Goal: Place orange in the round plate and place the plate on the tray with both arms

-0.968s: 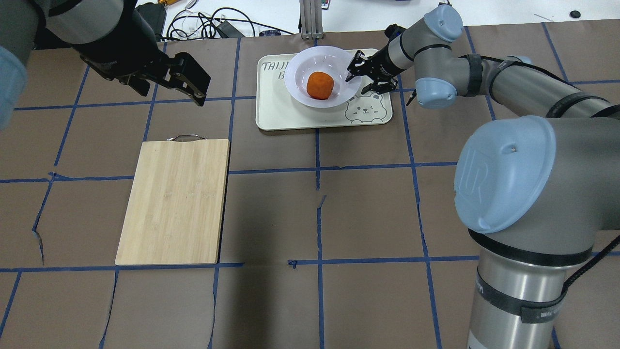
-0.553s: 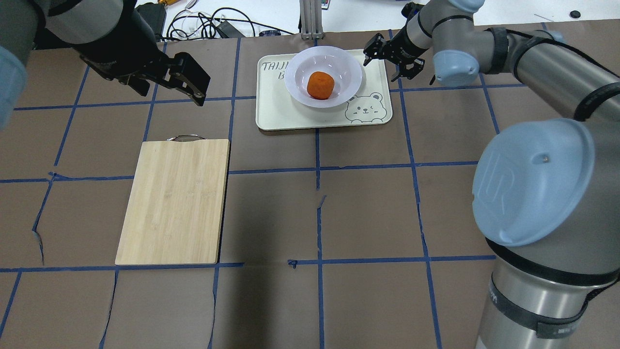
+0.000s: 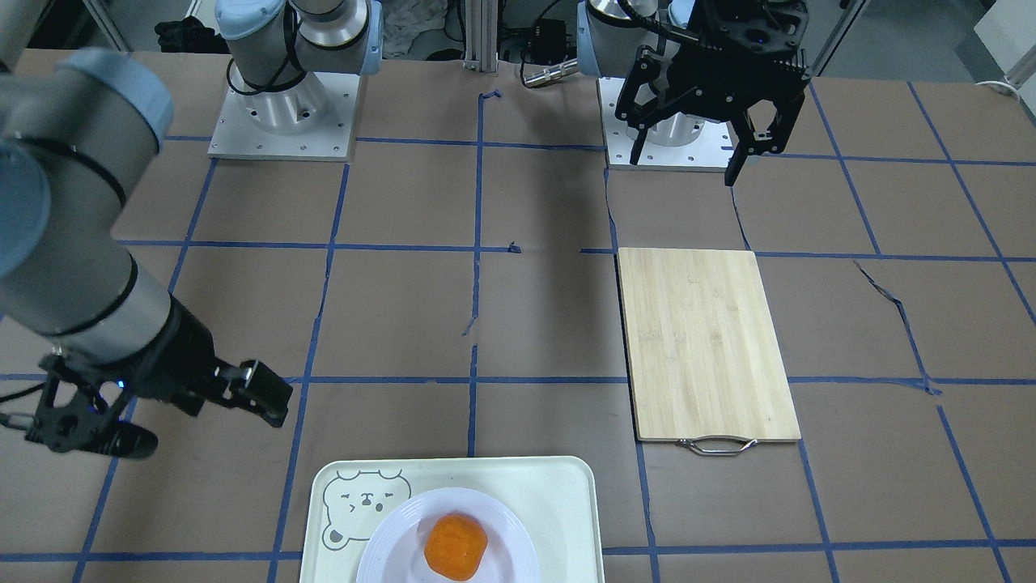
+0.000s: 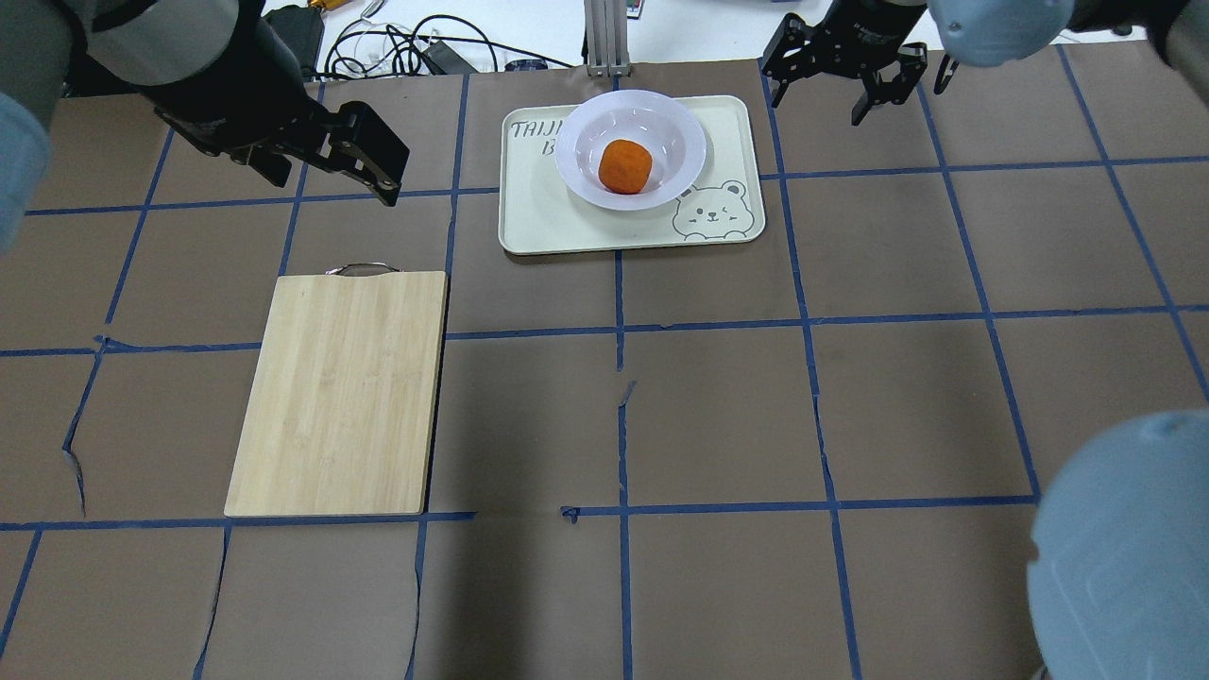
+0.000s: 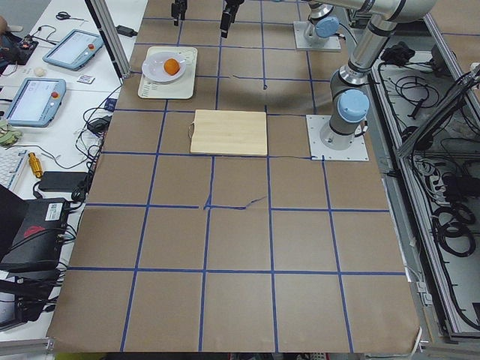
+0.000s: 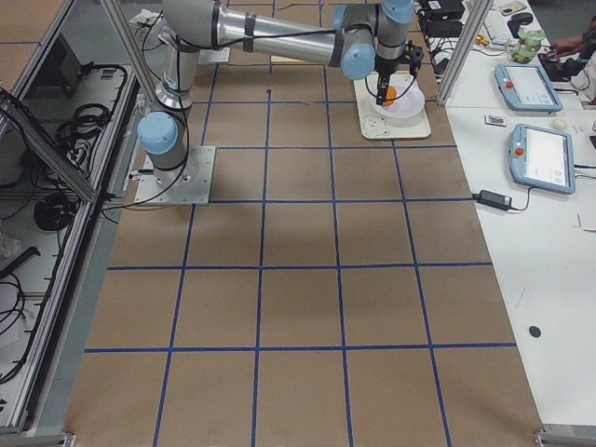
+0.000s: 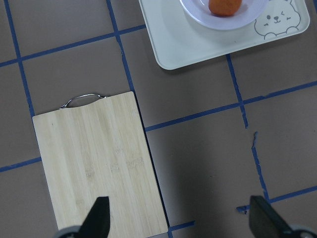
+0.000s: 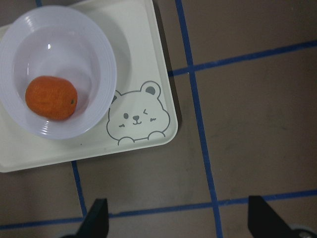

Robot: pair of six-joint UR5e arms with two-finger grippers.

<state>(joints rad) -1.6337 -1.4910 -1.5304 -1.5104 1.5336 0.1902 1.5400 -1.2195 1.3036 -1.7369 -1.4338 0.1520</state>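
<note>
The right claw (image 4: 820,94) hangs released and empty above the table (image 4: 718,406), just past the tray's far right corner, and it touches nothing. The left claw (image 4: 331,162) is also released and empty, high over the table beyond the board (image 4: 338,392) and well apart from the tray (image 4: 538,222). The orange (image 4: 624,166) lies in the sunken centre of the plate (image 4: 578,161), and the plate rests on the tray, close to its far edge and just behind the bear drawing. By our judgement both placings are done and only the retreat of the arms remains. The danger we see is on the right side: if that arm swings back low, a finger can catch the plate rim or the tray edge. The plate is glossy and sits near the edge, so a push may slide it off. The orange is round and the plate shallow, so a knock may roll it out.
</note>
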